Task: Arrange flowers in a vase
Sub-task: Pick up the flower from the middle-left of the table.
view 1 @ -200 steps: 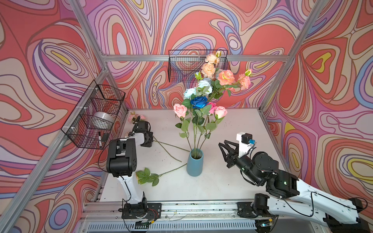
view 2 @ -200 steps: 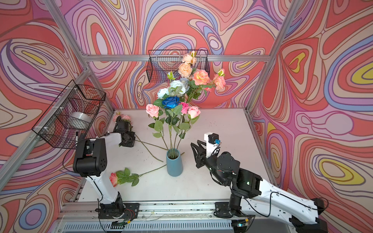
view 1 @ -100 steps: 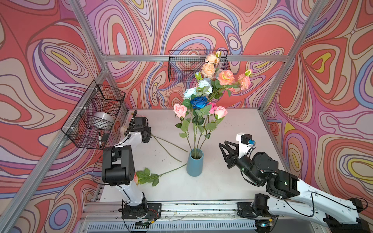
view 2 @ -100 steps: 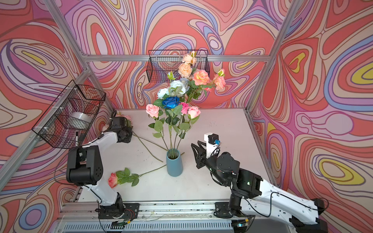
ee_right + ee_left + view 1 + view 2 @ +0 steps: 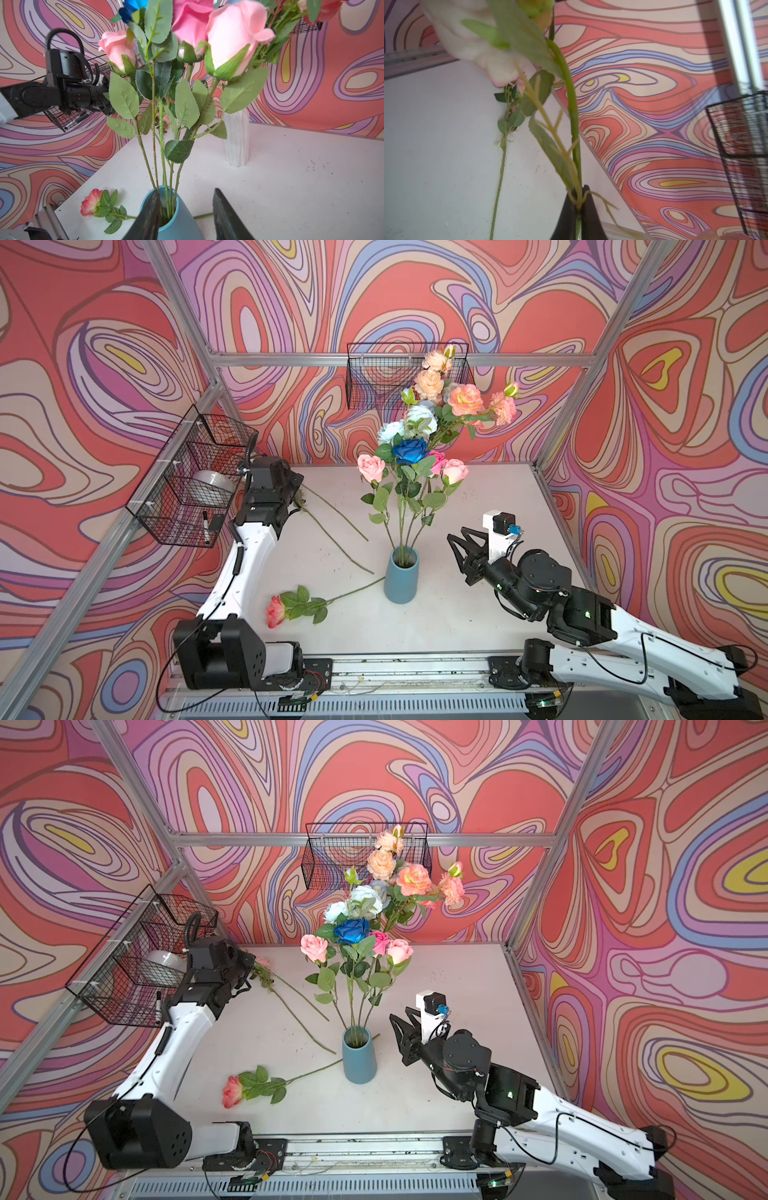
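Two vases stand on the table [image 5: 478, 614]: a blue vase [image 5: 401, 576] holding four roses [image 5: 409, 450] (three pink, one deep blue) and a white vase [image 5: 236, 137] behind it. The left gripper [image 5: 579, 199] pinches one held stem [image 5: 572, 108] at the back-left corner. One loose stem [image 5: 500, 176] lies nearby. One coral-red rose [image 5: 276, 611] lies near the blue vase. The right gripper [image 5: 186, 192] is parted and empty beside the blue vase.

Bright, even, diffuse light is filling the scene in both top views; the teal ceramic vase [image 5: 400, 578] is casting only a faint, soft shadow on the matte white tabletop [image 5: 478, 506]. In the left wrist view, the pale artificial rose [image 5: 467, 41] is blurring close to the lens, and the aluminium frame post [image 5: 737, 41] is washing out to white.
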Robot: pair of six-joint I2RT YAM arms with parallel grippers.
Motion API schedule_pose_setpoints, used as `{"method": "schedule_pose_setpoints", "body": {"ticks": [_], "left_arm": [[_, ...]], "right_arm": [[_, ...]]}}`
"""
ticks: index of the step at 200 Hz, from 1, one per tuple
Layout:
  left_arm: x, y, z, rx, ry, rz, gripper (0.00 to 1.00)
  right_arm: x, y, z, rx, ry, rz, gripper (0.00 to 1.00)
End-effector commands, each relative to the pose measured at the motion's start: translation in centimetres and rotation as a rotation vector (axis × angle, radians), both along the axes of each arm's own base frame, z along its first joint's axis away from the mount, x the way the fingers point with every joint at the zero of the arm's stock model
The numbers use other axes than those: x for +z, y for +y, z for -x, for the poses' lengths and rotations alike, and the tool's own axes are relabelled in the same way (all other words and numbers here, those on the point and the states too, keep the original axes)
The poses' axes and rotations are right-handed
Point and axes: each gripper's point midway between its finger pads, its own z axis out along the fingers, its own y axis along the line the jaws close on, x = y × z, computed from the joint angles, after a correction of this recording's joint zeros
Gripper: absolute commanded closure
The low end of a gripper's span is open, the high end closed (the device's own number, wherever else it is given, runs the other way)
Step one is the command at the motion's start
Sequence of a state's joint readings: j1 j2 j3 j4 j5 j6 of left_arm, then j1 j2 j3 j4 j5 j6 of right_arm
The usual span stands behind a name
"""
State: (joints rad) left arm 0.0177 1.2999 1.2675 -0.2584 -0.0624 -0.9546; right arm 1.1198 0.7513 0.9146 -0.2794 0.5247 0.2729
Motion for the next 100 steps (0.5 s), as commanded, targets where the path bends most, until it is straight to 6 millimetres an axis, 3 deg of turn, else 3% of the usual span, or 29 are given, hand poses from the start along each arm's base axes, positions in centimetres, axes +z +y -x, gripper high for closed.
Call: {"method": "schedule_pose_setpoints", "body": {"ticks": [1, 41, 100], "left_arm": [[6.6, -0.3, 2.5, -0.063, -0.101, -0.159, 1.00], [12.0, -3.7, 7.9, -0.279, -0.195, -0.233, 1.00], [17.3, -9.3, 18.9, -0.596, -0.412, -0.267, 1.00]], "right_arm": [[1.8, 0.6, 0.5, 0.049, -0.015, 0.014, 0.54], [3.0, 4.3, 1.7, 0.223, 0.021, 0.077, 0.44], [3.8, 13.8, 5.3, 0.541, 0.064, 0.181, 0.35]]}}
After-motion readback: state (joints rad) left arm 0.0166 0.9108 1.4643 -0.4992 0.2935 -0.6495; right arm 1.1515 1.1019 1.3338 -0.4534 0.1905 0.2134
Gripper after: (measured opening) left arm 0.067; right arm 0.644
